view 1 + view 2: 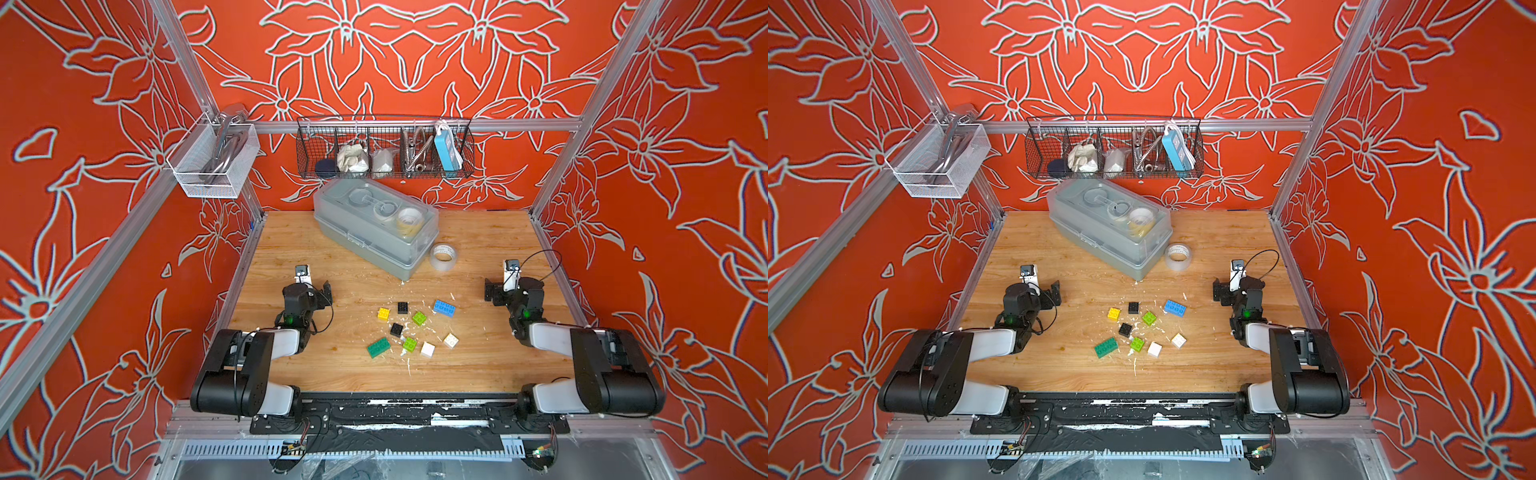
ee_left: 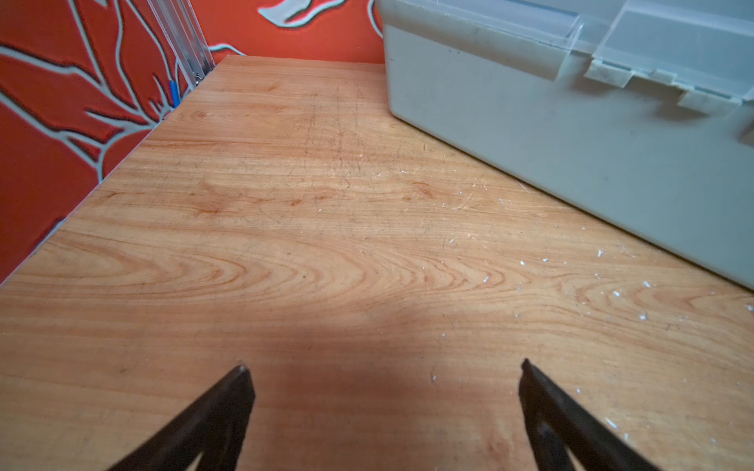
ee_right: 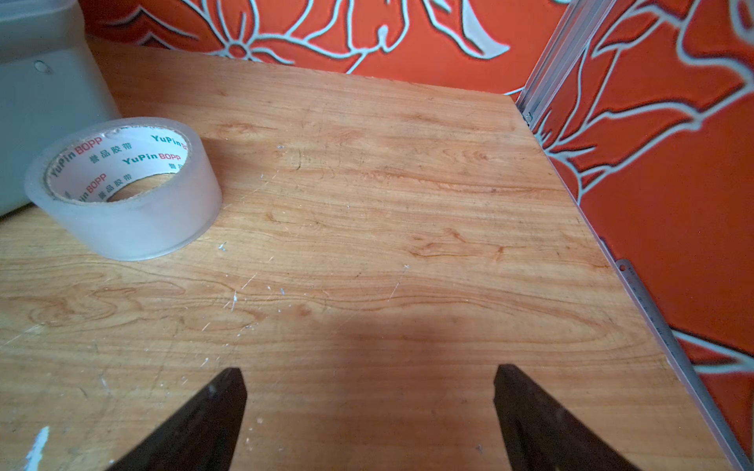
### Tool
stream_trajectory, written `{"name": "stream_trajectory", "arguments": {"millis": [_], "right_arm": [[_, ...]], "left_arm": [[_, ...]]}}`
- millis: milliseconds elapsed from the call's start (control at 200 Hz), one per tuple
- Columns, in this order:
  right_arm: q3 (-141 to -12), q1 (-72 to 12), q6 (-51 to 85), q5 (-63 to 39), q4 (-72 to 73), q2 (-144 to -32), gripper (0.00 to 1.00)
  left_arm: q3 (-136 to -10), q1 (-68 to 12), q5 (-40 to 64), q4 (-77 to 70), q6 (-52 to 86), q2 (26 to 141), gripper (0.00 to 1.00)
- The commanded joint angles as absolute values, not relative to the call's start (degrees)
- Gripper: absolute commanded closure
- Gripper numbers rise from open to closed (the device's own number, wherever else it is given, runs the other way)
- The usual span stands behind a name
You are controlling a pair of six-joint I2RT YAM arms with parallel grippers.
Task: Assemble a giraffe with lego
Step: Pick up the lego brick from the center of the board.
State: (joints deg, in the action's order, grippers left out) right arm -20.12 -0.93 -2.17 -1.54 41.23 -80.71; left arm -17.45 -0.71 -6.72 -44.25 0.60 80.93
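Observation:
The lego lies loose in the middle of the wooden table (image 1: 478, 374), several bricks in both top views: yellow (image 1: 383, 313), two black (image 1: 402, 307) (image 1: 396, 329), two lime (image 1: 419, 318) (image 1: 409, 344), a long blue (image 1: 444, 308), a long dark green (image 1: 378, 347) and two white (image 1: 427, 349) (image 1: 451, 340). None are joined; the giraffe is out of view. My left gripper (image 1: 313, 284) (image 2: 384, 364) stands open and empty, left of the bricks. My right gripper (image 1: 503, 286) (image 3: 367, 367) is open and empty on their right. Both point at the back wall.
A grey lidded plastic box (image 1: 374, 232) sits diagonally at the back, with a clear tape roll (image 1: 443, 257) (image 3: 122, 187) by its right end. A black wire basket (image 1: 384, 149) and a white mesh basket (image 1: 212, 162) hang on the frame. White flecks litter the wood.

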Motion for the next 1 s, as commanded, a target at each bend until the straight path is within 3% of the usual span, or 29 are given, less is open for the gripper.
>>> {"name": "stream_trajectory", "arguments": {"millis": [0, 100, 180, 335, 525, 661, 811, 996], "right_arm": [[-20.1, -0.7, -1.4, -0.9, 42.4, -80.7, 0.0], [-19.9, -0.7, -1.5, -0.7, 42.6, -80.5, 0.01], [-20.1, -0.8, -1.0, -0.3, 42.5, -79.2, 0.01], [-34.9, -0.8, 3.5, 2.8, 9.2, -72.6, 0.0], [-45.2, -0.8, 12.6, -2.5, -17.0, -64.2, 0.0], [-51.3, -1.2, 18.2, -9.5, -34.0, -57.7, 0.0], [-53.3, -2.7, 22.4, -9.1, -48.6, -49.2, 0.0], [-54.9, -6.4, 24.9, -10.8, -55.6, -47.0, 0.0]], "left_arm": [[-17.2, 0.0, -5.7, -47.2, 0.3, 81.8, 0.0], [-17.8, -0.2, -5.9, -44.4, 0.3, 80.6, 0.0], [-20.4, -2.5, -15.0, -38.0, 1.1, 77.6, 0.0], [-35.3, -3.6, -20.8, -5.2, 9.2, 68.2, 0.0], [-46.8, -5.3, -9.9, 22.6, 22.2, 58.0, 0.0], [-54.3, -7.0, 2.0, 40.3, 24.3, 58.6, 0.0], [-56.5, -12.0, 9.8, 49.3, 26.0, 62.1, 0.0], [-57.6, -22.6, 8.7, 53.1, 30.0, 69.0, 0.0]]}}
